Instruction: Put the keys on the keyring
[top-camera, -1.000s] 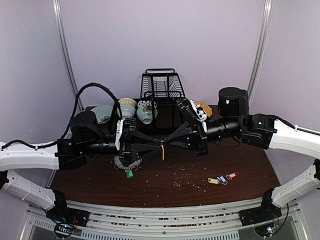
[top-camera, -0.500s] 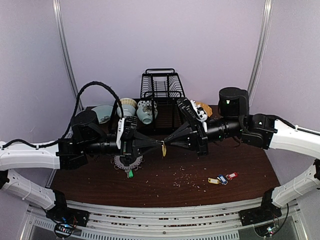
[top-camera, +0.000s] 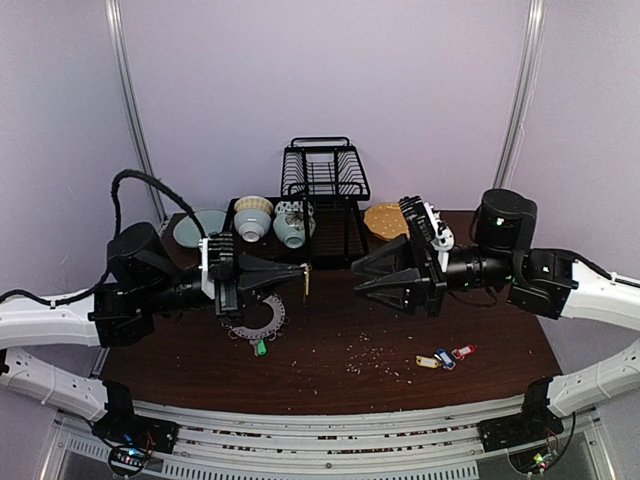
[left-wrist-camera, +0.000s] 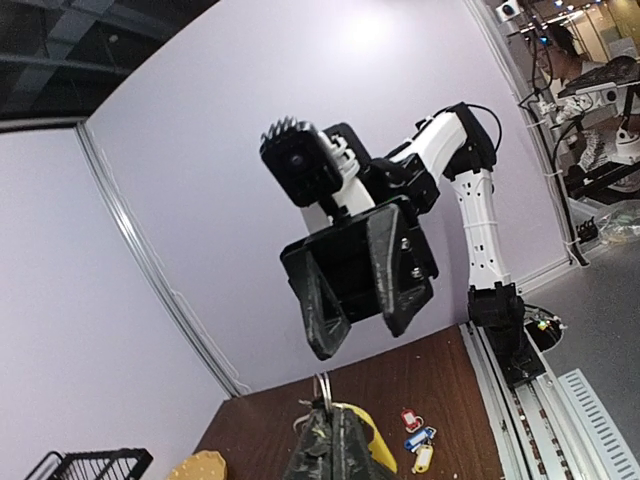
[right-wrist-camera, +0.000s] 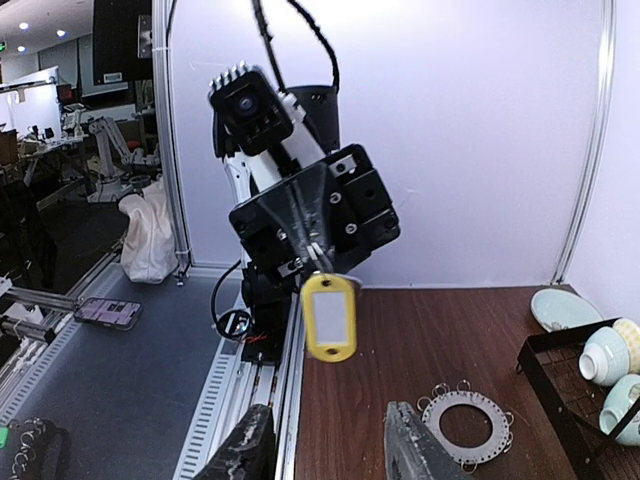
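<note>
My left gripper (top-camera: 303, 269) is shut on a key with a yellow tag (top-camera: 306, 284), which hangs above the table's middle. In the right wrist view the yellow tag (right-wrist-camera: 329, 318) dangles from the left gripper (right-wrist-camera: 316, 246). My right gripper (top-camera: 356, 277) faces it from the right, open and empty, a short gap away. Its fingers (right-wrist-camera: 420, 452) frame the view. The grey keyring (top-camera: 255, 322) lies flat below the left arm, a green-tagged key (top-camera: 260, 347) at its near edge. Three more keys (top-camera: 445, 358), yellow, blue and red, lie at the front right.
A black dish rack (top-camera: 325, 185) stands at the back centre. Two bowls (top-camera: 253, 215) and a pale green plate (top-camera: 200, 225) sit to its left, an orange scalloped plate (top-camera: 385, 220) to its right. Crumbs (top-camera: 370, 350) are scattered mid-table.
The right gripper has opened, let go of the yellow-tagged key and drawn back to the right. The left arm has pulled back leftward with the key in its shut jaws.
</note>
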